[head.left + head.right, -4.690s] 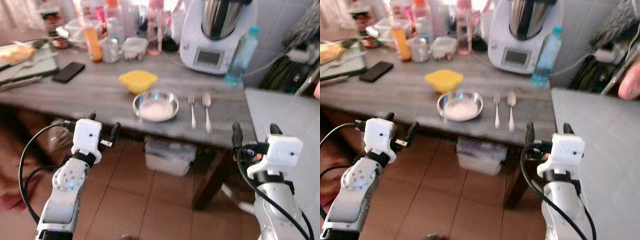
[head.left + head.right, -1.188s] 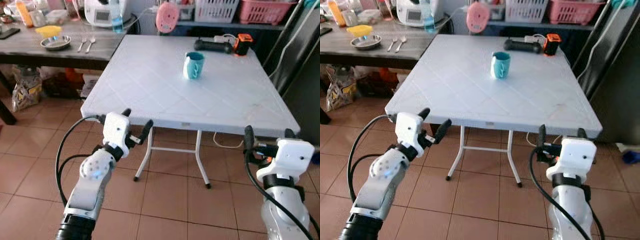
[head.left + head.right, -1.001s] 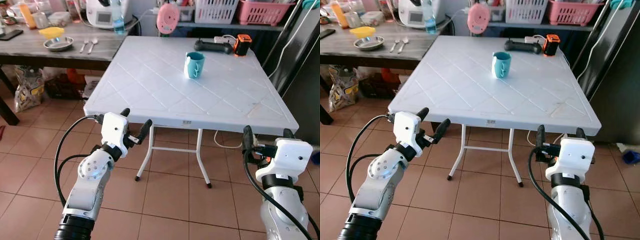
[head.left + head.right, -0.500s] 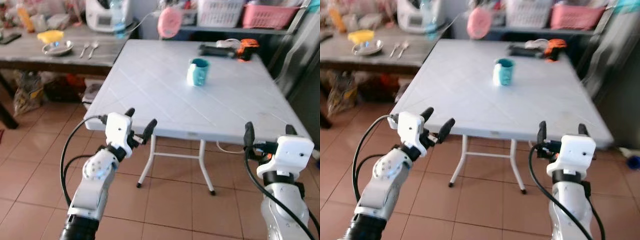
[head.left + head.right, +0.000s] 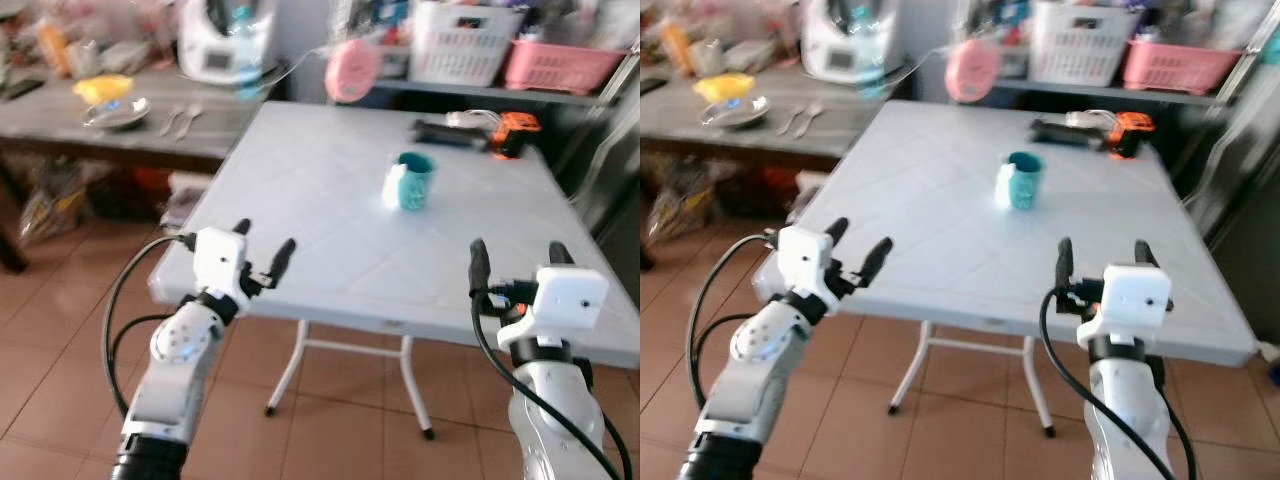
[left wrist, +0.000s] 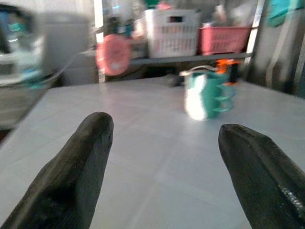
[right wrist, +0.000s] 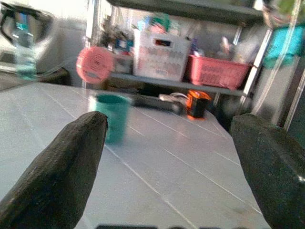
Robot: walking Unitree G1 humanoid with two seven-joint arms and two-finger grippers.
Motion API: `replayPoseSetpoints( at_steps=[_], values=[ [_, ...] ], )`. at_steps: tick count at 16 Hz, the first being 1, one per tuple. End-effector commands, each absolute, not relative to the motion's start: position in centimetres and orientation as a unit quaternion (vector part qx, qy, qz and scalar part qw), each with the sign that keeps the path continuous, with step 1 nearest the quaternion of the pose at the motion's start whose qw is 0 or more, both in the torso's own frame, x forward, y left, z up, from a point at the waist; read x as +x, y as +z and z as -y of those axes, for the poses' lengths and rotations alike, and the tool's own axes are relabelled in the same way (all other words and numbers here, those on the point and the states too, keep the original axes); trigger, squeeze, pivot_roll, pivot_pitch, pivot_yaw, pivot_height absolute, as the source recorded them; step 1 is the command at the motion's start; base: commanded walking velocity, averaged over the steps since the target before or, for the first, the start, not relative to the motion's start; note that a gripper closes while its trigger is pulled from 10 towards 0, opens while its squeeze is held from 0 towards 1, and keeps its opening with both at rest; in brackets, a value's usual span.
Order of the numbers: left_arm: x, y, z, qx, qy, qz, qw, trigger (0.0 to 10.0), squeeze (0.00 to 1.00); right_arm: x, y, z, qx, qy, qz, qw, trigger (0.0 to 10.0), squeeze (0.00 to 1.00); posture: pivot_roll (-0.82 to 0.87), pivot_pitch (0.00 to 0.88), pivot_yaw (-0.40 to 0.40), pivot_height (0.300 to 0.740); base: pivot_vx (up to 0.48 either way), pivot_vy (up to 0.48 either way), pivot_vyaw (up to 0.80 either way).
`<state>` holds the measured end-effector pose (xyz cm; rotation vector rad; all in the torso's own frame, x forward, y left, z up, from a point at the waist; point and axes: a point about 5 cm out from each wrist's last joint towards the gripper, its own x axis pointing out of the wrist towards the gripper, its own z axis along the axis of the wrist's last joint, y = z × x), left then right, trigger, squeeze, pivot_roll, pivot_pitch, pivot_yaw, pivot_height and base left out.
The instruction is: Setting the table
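Left eye view shows the teal mug [image 5: 410, 181] upright mid-table [image 5: 300, 230], rigid, light, likely slippery, best pinched across its rim or handle, while left tool [image 5: 262, 248] and right tool [image 5: 514, 262] hover empty, fingers apart.

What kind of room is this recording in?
Likely a home kitchen or dining area: a white table holding a mug, a grey counter with a food processor, bowl and cutlery, and shelved baskets.
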<state>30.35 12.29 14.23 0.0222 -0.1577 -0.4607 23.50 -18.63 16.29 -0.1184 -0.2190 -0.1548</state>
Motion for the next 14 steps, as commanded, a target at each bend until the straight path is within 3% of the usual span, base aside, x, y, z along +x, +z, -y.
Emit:
replayPoseSetpoints(
  at_steps=[1, 3, 14],
  values=[
    [30.36, 14.80, -11.57, 0.016, -0.246, 0.088, 0.965, 10.0, 0.00, 23.33, 16.24, 19.32, -0.061, -0.094, 0.105, 0.988, 10.0, 0.00, 0.07, 0.053, -0.013, 0.740, 0.375, 0.000, 0.00],
    [30.39, 14.81, -11.84, 0.021, -0.245, 0.086, 0.965, 10.0, 0.00, 22.93, 15.88, 20.20, -0.056, -0.121, 0.098, 0.986, 10.0, 0.00, 0.06, 0.060, -0.005, 0.740, 0.369, 0.000, 0.00],
    [30.06, 14.64, -11.95, 0.019, -0.242, 0.089, 0.966, 10.0, 0.00, 23.15, 15.60, 19.49, -0.055, -0.118, 0.094, 0.987, 10.0, 0.00, 0.07, 0.074, 0.009, 0.740, 0.365, 0.000, 0.00]
  ],
)
